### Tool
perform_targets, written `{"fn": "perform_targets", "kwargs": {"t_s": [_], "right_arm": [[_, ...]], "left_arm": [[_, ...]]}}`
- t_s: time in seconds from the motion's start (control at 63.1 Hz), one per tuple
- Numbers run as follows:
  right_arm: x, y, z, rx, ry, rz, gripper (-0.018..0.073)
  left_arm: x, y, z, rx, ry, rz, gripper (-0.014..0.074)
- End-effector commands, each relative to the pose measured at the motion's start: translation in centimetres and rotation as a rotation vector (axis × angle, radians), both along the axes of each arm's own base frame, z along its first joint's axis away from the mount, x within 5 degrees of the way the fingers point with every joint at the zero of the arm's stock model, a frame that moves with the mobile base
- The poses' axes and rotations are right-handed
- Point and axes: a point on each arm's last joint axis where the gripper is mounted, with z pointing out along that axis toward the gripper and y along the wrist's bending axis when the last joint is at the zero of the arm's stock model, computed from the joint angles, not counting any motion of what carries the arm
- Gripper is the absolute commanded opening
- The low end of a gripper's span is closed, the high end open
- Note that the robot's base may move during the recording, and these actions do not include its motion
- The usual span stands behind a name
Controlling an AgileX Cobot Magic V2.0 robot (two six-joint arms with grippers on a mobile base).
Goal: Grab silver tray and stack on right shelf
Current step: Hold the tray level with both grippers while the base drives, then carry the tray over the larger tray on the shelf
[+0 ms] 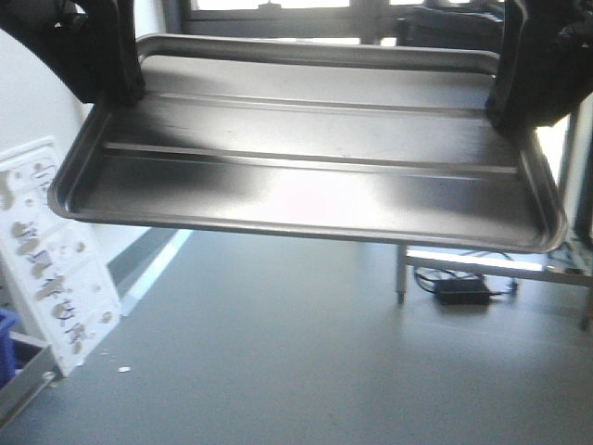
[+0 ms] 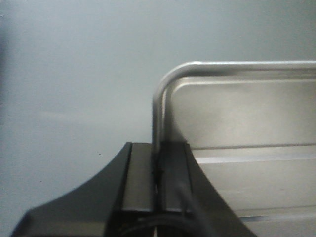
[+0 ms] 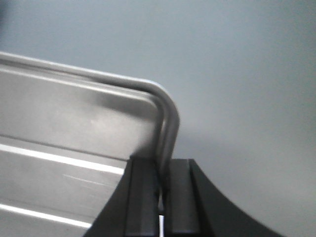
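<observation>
I'm holding the silver tray (image 1: 306, 176) up in the air, one short end in each gripper. My left gripper (image 2: 159, 150) is clamping the tray's raised rim. In the left wrist view the thin metal edge is running straight down into the narrow slot between my two black fingers (image 2: 140, 177), one pad outside the rim and one inside. The rounded corner is curving away just beyond my fingertips, and the flat bottom with its raised ridge is spreading off to the inner side.

My right gripper (image 3: 162, 165) is mirroring that. Its fingers (image 3: 180, 197) are squeezing the opposite rim, the corner is bending just ahead of the tips, and the tray bottom with two bright ridges is stretching away toward my other gripper.

In the front view the tray is hanging between both grippers, tilting so I'm seeing into its shiny bottom. The grey floor (image 1: 278, 352) is lying well below it. A white panel (image 1: 56, 269) is leaning low down, out past my left gripper. A black power brick (image 1: 459, 289) is sitting on the floor below my right side, near a metal table leg (image 1: 400, 273).
</observation>
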Motion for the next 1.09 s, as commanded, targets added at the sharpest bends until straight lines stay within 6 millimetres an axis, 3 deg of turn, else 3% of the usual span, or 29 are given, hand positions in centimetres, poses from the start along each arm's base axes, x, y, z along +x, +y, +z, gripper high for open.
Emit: {"fn": "perform_targets", "kwargs": {"t_s": [0.0, 1.078], "right_arm": [[0.04, -0.10, 1.83, 0.023, -0.092, 0.033, 0.0057], [0.04, -0.10, 1.83, 0.023, -0.092, 0.033, 0.0057]], "left_arm": [[-0.06, 0.17, 2.32, -0.057, -0.097, -0.022, -0.0093], [-0.06, 0.17, 2.32, -0.057, -0.097, -0.022, -0.0093]]}}
